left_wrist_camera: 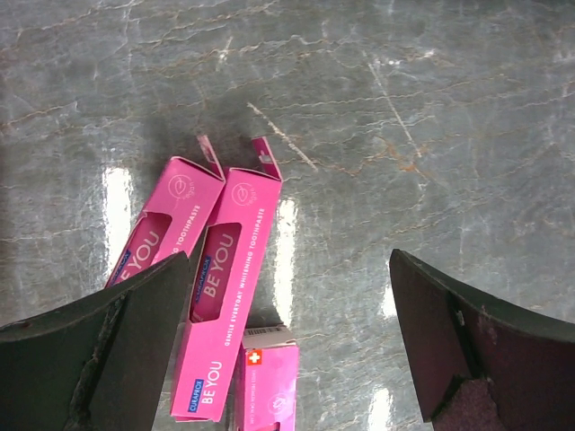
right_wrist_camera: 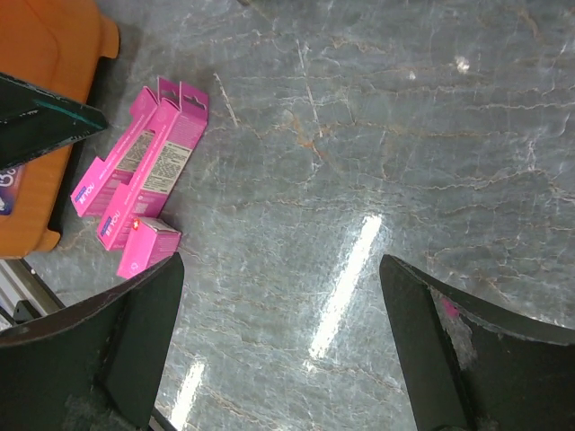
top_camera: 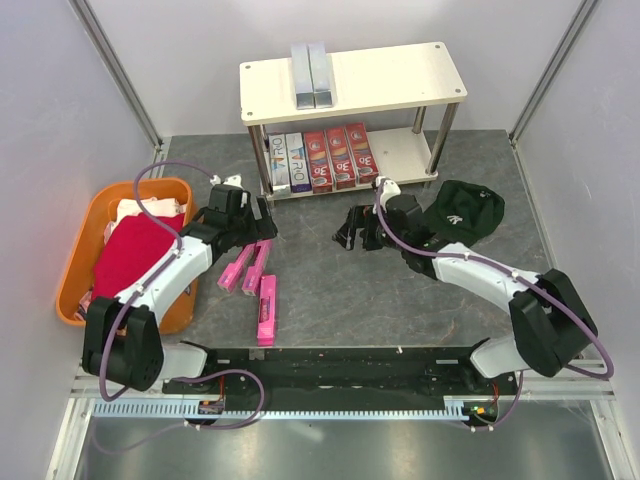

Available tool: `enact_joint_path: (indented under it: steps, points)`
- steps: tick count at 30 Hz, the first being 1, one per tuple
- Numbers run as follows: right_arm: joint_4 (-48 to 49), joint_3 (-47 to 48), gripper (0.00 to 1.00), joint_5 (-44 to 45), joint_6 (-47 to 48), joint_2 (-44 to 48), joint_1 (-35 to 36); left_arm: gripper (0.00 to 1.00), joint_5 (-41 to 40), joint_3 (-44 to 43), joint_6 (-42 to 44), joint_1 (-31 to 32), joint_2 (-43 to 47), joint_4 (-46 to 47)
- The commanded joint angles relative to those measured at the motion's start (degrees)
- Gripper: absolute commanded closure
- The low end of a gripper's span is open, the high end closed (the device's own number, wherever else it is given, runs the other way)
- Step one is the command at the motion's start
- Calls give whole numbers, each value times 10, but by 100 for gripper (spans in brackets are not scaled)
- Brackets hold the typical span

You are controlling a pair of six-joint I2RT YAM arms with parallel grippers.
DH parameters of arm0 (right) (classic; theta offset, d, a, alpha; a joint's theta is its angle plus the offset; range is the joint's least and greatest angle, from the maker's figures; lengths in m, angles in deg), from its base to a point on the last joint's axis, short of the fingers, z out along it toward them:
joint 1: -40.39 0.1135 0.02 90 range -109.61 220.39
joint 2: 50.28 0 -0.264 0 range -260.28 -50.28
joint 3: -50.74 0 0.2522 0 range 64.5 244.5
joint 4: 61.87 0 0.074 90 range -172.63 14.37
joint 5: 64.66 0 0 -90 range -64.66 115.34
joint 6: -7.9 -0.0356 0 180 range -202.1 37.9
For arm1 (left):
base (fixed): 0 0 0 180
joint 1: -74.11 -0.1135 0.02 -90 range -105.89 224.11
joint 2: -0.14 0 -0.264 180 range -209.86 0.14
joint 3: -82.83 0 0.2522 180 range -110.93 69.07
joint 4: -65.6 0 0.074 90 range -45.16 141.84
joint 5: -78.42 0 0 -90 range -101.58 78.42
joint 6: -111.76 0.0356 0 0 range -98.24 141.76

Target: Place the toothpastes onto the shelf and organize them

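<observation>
Three bright pink toothpaste boxes lie on the grey table: two side by side (top_camera: 247,266) and a third (top_camera: 266,309) nearer the front. They also show in the left wrist view (left_wrist_camera: 225,292) and the right wrist view (right_wrist_camera: 144,171). The white two-tier shelf (top_camera: 400,70) stands at the back. Two silver-grey boxes (top_camera: 312,76) lie on its top board. Red "3D" boxes (top_camera: 340,156) and navy/white boxes (top_camera: 286,162) lie on its lower board. My left gripper (top_camera: 255,222) is open and empty, above the pink pair. My right gripper (top_camera: 356,230) is open and empty over bare table.
An orange basket (top_camera: 75,265) holding a red cloth (top_camera: 135,253) and other items sits at the left. A dark green cap (top_camera: 458,212) lies right of the right gripper. White walls enclose the table on three sides.
</observation>
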Motion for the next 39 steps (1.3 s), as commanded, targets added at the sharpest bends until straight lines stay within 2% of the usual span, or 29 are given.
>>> enact_joint_path:
  steps: [1, 9, 20, 25, 32, 39]
  points:
    - [44, 0, 2, -9, -2, -13, 3, 0, -1, 6, 13, -6, -10, 1]
    - [46, 22, 2, -33, 2, -49, 4, 1, 8, 2, 15, -8, -23, 5]
    - [53, 32, 2, -53, -6, -77, 4, 13, 31, 23, 20, -8, -59, 21]
    - [58, 24, 2, -51, -9, -72, 4, 27, 51, 39, 21, -8, -95, 58]
    - [52, 28, 2, -47, -8, -70, 4, 36, 36, 37, 26, -5, -162, 83]
    - [43, 33, 2, -43, -7, -70, 4, 60, 18, 28, 30, 11, -202, 87]
